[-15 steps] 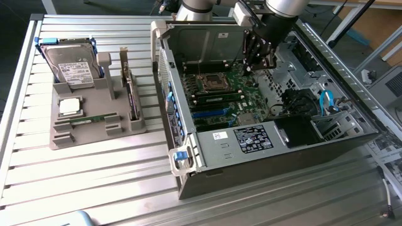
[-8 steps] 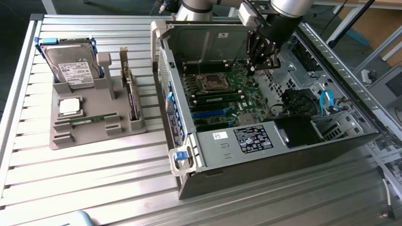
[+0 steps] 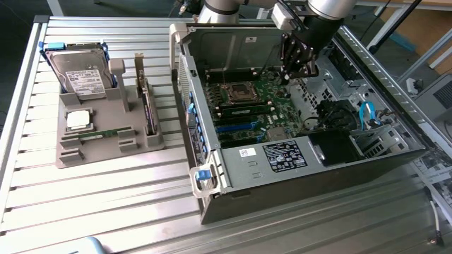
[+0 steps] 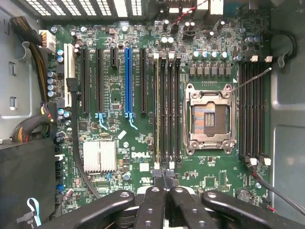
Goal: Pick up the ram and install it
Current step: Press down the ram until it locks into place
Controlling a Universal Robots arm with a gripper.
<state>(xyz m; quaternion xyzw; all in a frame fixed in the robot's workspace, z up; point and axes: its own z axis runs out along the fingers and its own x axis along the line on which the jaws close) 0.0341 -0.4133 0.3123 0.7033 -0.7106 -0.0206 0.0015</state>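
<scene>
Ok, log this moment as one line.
black gripper shut; over green motherboard's memory slots; one thin green ram stick in slot; second ram stick on grey plastic tray

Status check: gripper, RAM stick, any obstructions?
Black gripper shut, nothing held, over memory slots of green motherboard. Thin green ram stick lies in grey plastic tray; twin looks seated on board. Nothing blocking.

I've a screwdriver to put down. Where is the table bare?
Bare slats of the table in front of the gray holder, at the exterior view's left of the computer case. Crowded: the strip between holder and case, and inside the case.
</scene>
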